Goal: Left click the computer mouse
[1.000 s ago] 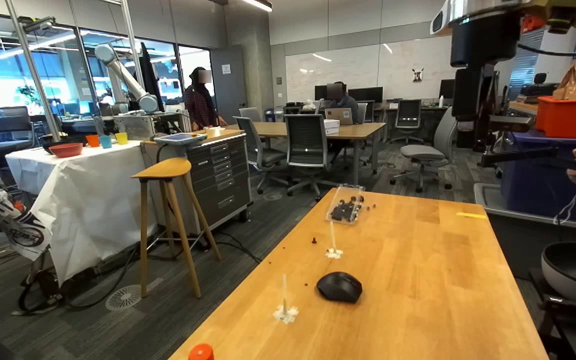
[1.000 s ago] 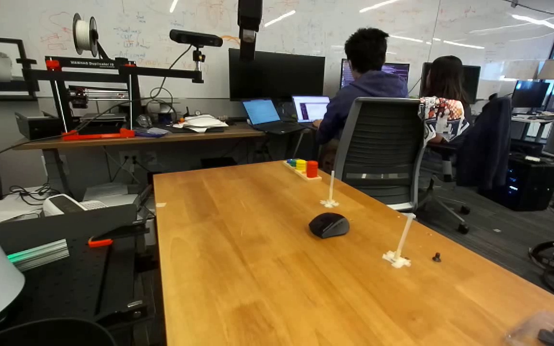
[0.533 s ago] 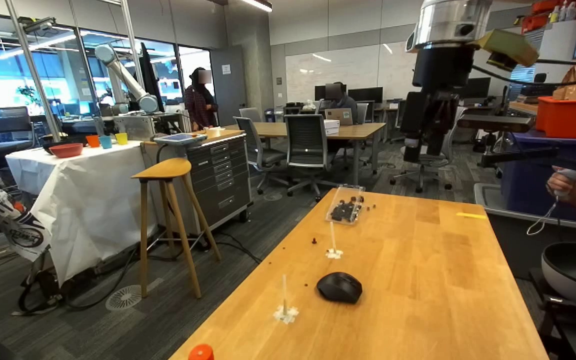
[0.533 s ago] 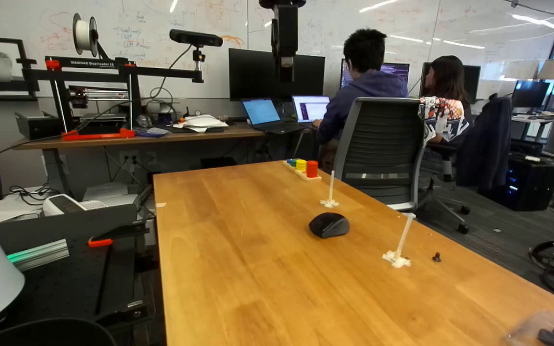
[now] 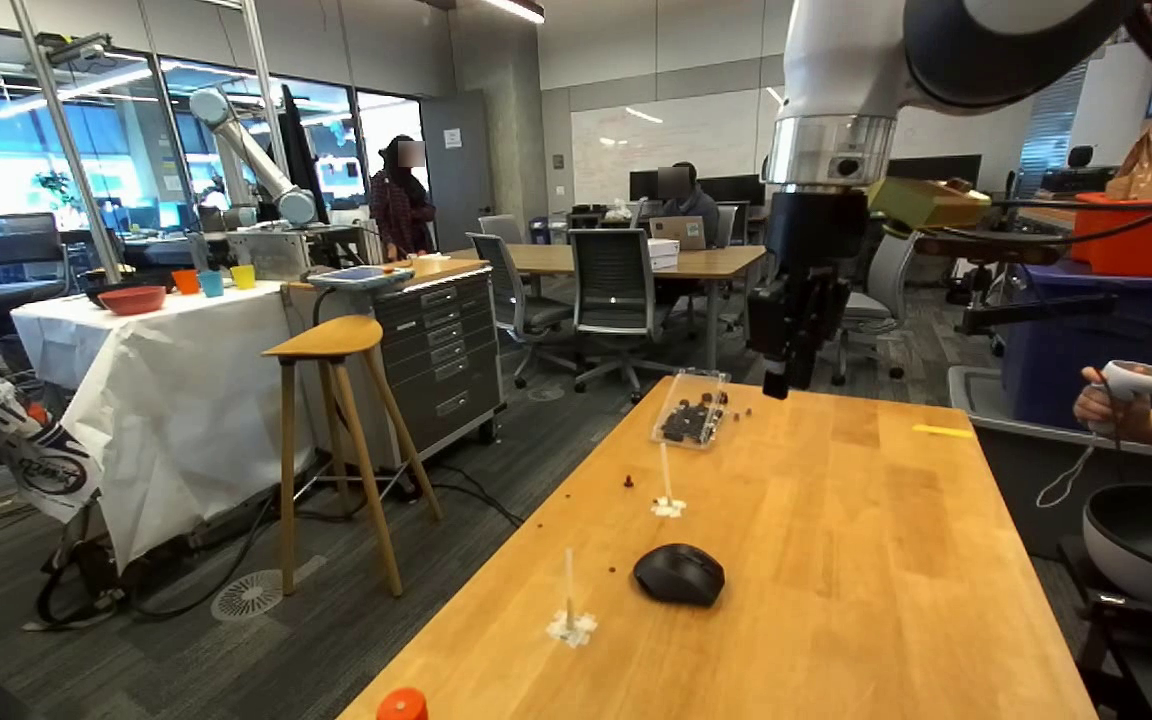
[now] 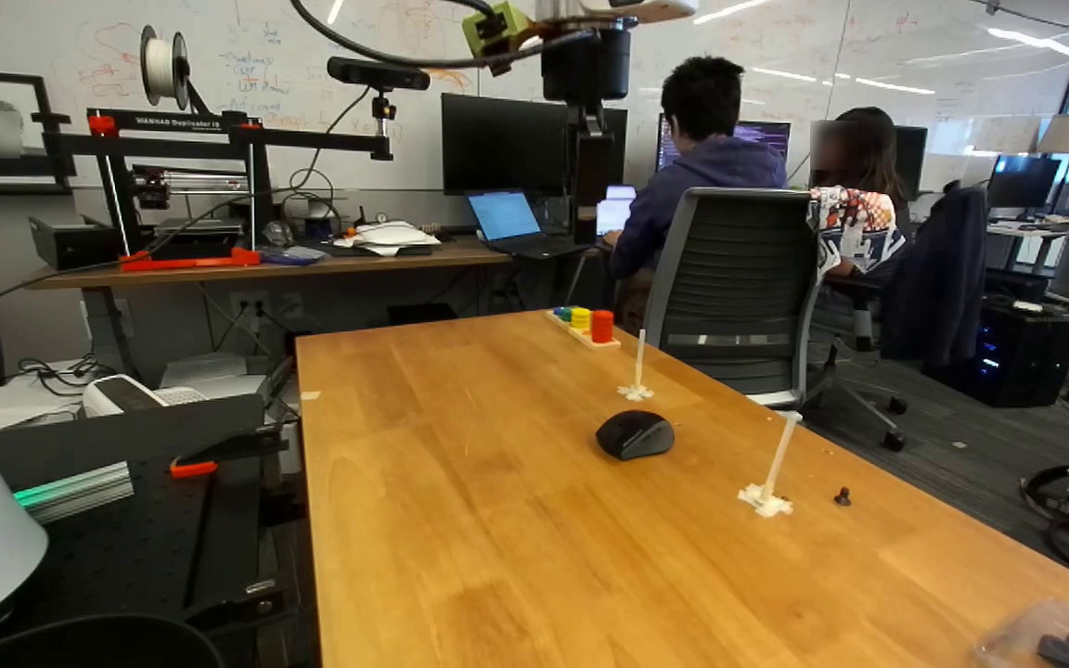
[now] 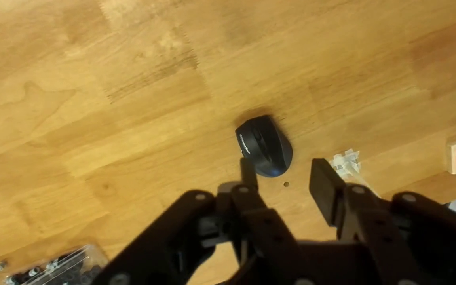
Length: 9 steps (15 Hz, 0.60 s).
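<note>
The computer mouse [image 5: 679,575], black and dome-shaped, rests on the wooden table in both exterior views. From above, in the wrist view, the mouse [image 7: 265,144] lies beyond the fingertips, its lower edge partly overlapped by the left finger [image 7: 248,172]. My gripper [image 7: 283,168] is open, with a clear gap and nothing between its pads. In an exterior view the gripper [image 5: 786,380] hangs pointing down, well above the table and apart from the mouse. An exterior view shows the gripper [image 6: 585,232] dark against a monitor, its fingers hard to separate.
Two thin upright sticks, one [image 5: 569,590] near the mouse and another [image 5: 665,475] farther along, stand on taped bases. A clear box [image 5: 691,410] of small black pieces lies at the table's end. A coloured stacking toy [image 6: 601,327] and a dark screw [image 6: 843,497] sit near the edge.
My arm has come down and moved left in an exterior view, so the gripper hangs lower, more over the table. The mouse and other table things have not moved.
</note>
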### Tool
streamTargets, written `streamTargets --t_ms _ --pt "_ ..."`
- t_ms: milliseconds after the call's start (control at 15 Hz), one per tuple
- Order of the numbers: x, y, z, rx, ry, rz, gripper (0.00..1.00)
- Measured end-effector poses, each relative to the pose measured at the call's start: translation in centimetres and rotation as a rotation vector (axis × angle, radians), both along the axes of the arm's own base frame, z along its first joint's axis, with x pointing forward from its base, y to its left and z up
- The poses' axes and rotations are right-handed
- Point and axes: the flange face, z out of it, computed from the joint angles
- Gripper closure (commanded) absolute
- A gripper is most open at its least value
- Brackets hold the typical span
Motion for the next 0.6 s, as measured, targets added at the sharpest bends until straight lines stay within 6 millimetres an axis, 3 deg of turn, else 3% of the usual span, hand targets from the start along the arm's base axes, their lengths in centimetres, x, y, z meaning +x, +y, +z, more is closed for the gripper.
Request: streamTargets --t_ms 67,133,600 --pt "0.5 0.0 -0.8 -0.007 0.004 -0.006 0.97" --pt "0.8 0.0 -1.6 -0.013 0.01 -0.01 1.0" --pt "3.9 0.0 -7.9 -0.08 0.043 -0.051 1.0"
